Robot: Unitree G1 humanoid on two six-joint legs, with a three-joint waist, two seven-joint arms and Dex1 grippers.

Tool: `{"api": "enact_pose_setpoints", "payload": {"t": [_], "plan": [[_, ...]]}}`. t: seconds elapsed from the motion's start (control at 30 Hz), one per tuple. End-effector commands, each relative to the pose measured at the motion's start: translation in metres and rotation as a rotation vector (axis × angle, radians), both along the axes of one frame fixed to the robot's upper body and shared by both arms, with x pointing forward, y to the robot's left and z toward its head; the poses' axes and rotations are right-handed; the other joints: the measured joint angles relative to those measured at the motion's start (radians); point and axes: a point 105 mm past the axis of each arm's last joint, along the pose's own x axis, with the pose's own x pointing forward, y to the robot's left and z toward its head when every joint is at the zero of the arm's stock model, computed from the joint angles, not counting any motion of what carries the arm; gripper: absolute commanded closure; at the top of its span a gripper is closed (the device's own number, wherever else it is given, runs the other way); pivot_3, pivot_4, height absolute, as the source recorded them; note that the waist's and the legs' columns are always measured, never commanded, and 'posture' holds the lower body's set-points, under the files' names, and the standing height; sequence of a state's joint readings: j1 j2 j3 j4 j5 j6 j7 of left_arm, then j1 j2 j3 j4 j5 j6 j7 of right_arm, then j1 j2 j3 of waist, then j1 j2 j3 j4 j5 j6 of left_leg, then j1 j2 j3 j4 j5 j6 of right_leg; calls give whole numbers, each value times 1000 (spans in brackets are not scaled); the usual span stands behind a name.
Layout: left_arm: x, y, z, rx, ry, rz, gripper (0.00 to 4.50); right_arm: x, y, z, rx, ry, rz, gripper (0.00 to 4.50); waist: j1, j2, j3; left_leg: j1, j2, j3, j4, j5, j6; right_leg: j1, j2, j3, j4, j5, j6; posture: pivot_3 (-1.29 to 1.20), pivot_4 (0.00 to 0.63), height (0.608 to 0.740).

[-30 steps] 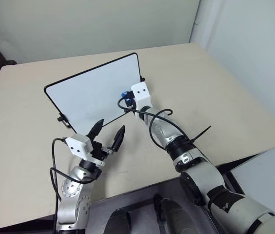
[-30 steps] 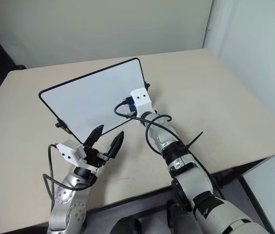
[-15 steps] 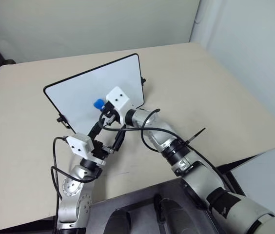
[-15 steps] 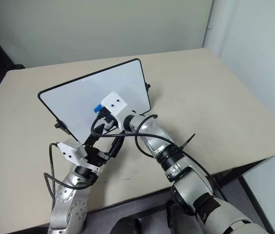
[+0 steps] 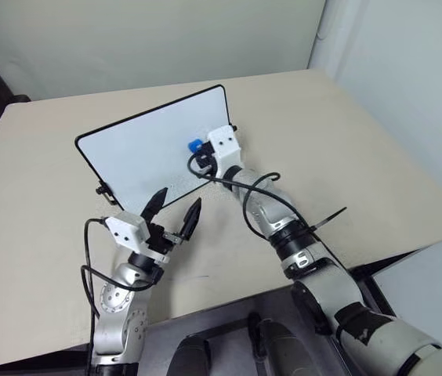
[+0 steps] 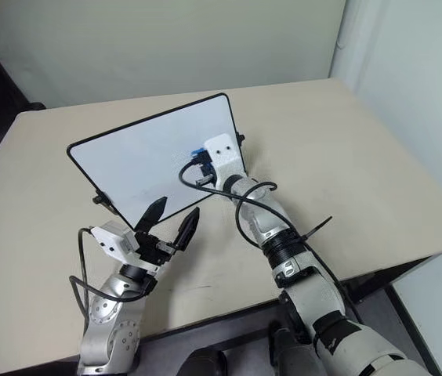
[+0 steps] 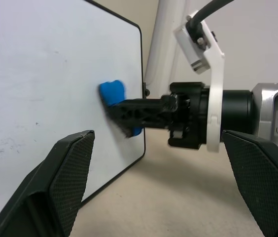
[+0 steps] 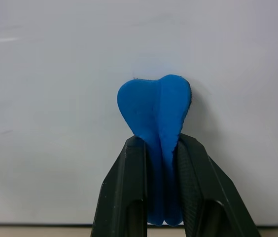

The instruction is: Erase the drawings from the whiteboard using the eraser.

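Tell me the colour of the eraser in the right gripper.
Bright blue; the eraser shows best in the right wrist view, pinched between the black fingers of the right gripper.

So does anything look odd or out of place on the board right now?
The eraser looks squashed: the right gripper pinches it so hard that it folds into a heart shape against the whiteboard. Faint grey smudges remain on the board. Nothing spilled.

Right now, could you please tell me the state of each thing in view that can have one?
whiteboard: propped up on the table, tilted back; no blue scribble can be made out.
eraser: squeezed and folded, pressed against the board near its right edge.
right gripper: shut on the eraser.
left gripper: open, empty, in front of the board's lower edge.
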State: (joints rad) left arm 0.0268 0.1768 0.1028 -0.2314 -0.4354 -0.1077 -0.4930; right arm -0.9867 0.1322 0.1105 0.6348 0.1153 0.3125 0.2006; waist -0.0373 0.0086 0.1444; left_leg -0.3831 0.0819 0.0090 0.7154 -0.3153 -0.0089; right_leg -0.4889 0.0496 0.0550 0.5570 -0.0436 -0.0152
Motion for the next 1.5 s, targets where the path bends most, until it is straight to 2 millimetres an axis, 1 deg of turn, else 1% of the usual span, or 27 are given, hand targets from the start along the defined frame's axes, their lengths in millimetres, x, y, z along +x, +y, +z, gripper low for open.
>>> {"api": "enact_pose_setpoints", "payload": {"t": [0.03, 0.1, 0.2, 0.23, 0.3, 0.4, 0.47, 0.57, 0.6, 0.67, 0.73, 0.77, 0.83, 0.9, 0.97, 1.03, 1.1, 1.13, 1.2, 1.27, 1.3, 1.4, 1.47, 1.5], "plan": [[0, -2, 8, -6, -36, -21, 0, 4, -16, 17, 49, -37, -58, 4049, 0, 0, 0, 0, 0, 0, 0, 0, 0, 0, 0, 0, 0, 0, 0, 0, 150, 740], [0, -4, 8, -5, -37, -29, 0, 2, -27, 16, 46, -39, -75, 4049, 0, 0, 0, 0, 0, 0, 0, 0, 0, 0, 0, 0, 0, 0, 1, 0, 150, 740], [0, -7, 9, -3, -38, -39, 0, -4, -51, 12, 25, -23, -106, 4049, 3, 0, 0, 0, 0, 0, 0, -1, -1, 0, 0, 0, 0, -2, 3, 0, 150, 740], [0, -7, 9, -3, -38, -40, 0, -7, -56, 11, 19, -14, -112, 4049, 5, 0, 0, 0, 0, 0, 0, -2, -1, 0, 0, 0, 0, -3, 3, 0, 150, 740], [-1, -9, 9, -1, -40, -45, 0, -17, -75, 8, -2, 11, -125, 4049, 6, 0, 0, 0, 0, 1, 0, -2, -1, 1, -1, 0, 0, -3, 2, 0, 150, 740], [-3, -11, 9, -2, -40, -50, 0, -33, -107, -6, -75, 99, -163, 4049, 6, 0, 0, 0, 0, 2, 1, -3, 0, 1, -1, 0, 0, -2, -1, 0, 150, 740], [-3, -12, 9, -2, -39, -51, 0, -42, -127, -17, -118, 176, -187, 4049, 7, 0, 0, 0, -1, 3, 1, -3, 1, 2, -1, 1, 0, -4, 2, 0, 150, 740], [-3, -13, 8, -2, -35, -56, 0, -59, -161, -28, -87, 338, -207, 4049, 7, 0, 0, 1, -2, 4, 1, -3, 1, 3, -1, 2, -1, -6, 7, 0, 150, 740], [-3, -13, 8, -1, -35, -57, 0, -63, -170, -31, -94, 372, -220, 4049, 7, 0, 0, 2, -2, 4, 2, -3, 2, 4, -1, 2, -1, -5, 7, 0, 150, 740], [-3, -13, 7, 0, -34, -57, 0, -69, -181, -34, -109, 402, -238, 4049, 6, 0, 0, 2, -4, 5, 2, -3, 2, 5, -1, 2, -1, -4, 8, 0, 150, 740], [0, -13, 6, 5, -32, -60, 0, -80, -192, -45, -112, 479, -233, 4049, 6, -1, 0, 6, -7, 5, 2, -2, 3, 9, 0, 2, -1, -3, 9, 0, 150, 740], [1, -13, 6, 7, -32, -62, 0, -83, -195, -48, -116, 501, -232, 4049, 6, -1, 0, 10, -13, 4, 2, -2, 5, 13, 1, 2, -2, -3, 9, 0, 150, 740], [3, -15, 6, 14, -34, -76, 0, -90, -200, -56, -128, 543, -228, 4049, 4, 0, 1, 16, -14, 3, 1, -3, 6, 20, 2, 1, -4, -3, 9, 0, 150, 740], [5, -18, 6, 15, -35, -92, 0, -93, -203, -62, -148, 563, -235, 4049, 4, 0, 1, 17, -15, -2, 0, -3, 8, 24, 4, 1, -12, -3, 9, 0, 150, 740], [6, -21, 5, 15, -37, -101, 0, -94, -205, -66, -160, 577, -237, 3329, 3, 0, 1, 17, -17, -7, 0, -3, 8, 25, 6, 0, -19, -3, 10, 0, 150, 740], [7, -23, 5, 15, -39, -105, 0, -95, -206, -66, -163, 577, -240, 2800, 1, 0, 1, 17, -18, -7, 1, -3, 8, 25, 6, 0, -20, -2, 12, 0, 150, 740], [7, -25, 5, 16, -41, -106, 0, -94, -208, -65, -159, 569, -244, 2068, 1, 0, 1, 17, -19, -6, 1, -3, 8, 25, 6, 0, -20, -1, 14, 0, 150, 740], [8, -25, 5, 16, -42, -105, 0, -93, -209, -61, -166, 532, -246, 1720, 1, 0, 1, 17, -20, -6, 1, -3, 8, 25, 6, -1, -21, -1, 15, 0, 150, 740], [8, -26, 5, 16, -43, -106, 0, -88, -210, -46, -150, 409, -251, 1035, 2, 0, 1, 16, -19, -6, 1, -3, 9, 25, 5, -1, -21, -1, 16, 0, 150, 740], [9, -27, 4, 16, -44, -107, 0, -83, -213, -27, -104, 258, -267, 1035, 3, 1, 2, 16, -20, -6, 1, -5, 11, 25, 5, 0, -22, -1, 18, 0, 150, 740], [8, -27, 5, 15, -44, -108, 0, -82, -215, -17, -50, 191, -261, 1035, 4, 1, 2, 16, -20, -5, 1, -6, 12, 25, 5, 0, -22, -1, 18, 0, 150, 740], [9, -27, 6, 11, -46, -109, 0, -92, -213, 2, 139, 64, -180, 1035, 5, 2, 2, 16, -20, -5, 1, -11, 17, 25, 5, 1, -22, -1, 19, 0, 150, 740], [8, -26, 5, 10, -46, -107, 0, -100, -206, 11, 217, -9, -125, 1035, 6, 2, 2, 16, -20, -5, 1, -14, 20, 25, 6, 0, -22, -3, 21, 0, 150, 740], [8, -25, 5, 9, -46, -104, 0, -103, -203, 12, 238, -24, -104, 1035, 7, 2, 2, 15, -19, -5, 0, -15, 22, 24, 5, 0, -21, -5, 21, 0, 150, 740]]}}
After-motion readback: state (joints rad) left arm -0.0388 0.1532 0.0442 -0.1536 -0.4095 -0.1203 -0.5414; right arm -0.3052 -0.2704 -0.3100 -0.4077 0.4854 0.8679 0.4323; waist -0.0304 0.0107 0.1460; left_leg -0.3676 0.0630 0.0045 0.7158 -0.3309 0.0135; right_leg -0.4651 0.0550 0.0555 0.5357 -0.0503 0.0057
